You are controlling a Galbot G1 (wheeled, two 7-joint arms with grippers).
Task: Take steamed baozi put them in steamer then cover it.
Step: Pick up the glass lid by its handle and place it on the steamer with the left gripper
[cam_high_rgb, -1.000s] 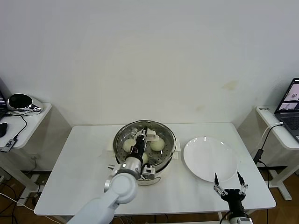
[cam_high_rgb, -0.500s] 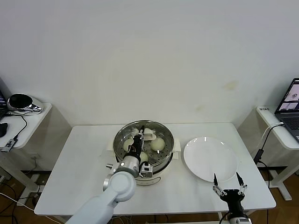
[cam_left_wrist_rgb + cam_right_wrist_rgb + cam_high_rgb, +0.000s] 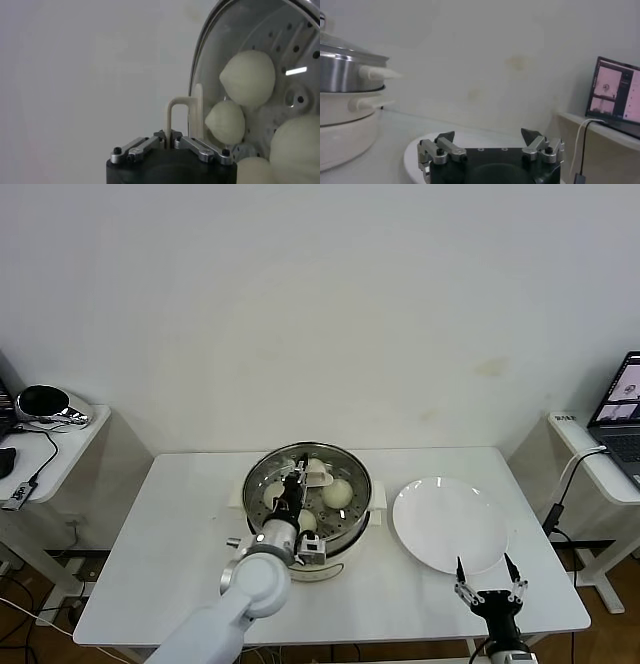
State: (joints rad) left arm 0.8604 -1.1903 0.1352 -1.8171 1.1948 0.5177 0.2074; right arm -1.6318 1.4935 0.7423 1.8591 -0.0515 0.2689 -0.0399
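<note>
Jaws astride cover (image 3: pixel 306 484) handle (image 3: pixel 183 116)

The setting looked like a robotics lab or test room dressed up for a kitchen chore, not a home kitchen. A plain white surface (image 3: pixel 180 534) stood against a bare white wall (image 3: pixel 320 304), with a steamer (image 3: pixel 308 494) at its centre and a white plate (image 3: pixel 450 524) at three o'clock. An open laptop (image 3: pixel 622 409) sat on a side desk at three o'clock, and loose cables (image 3: pixel 30 469) trailed over another desk at nine o'clock.
</note>
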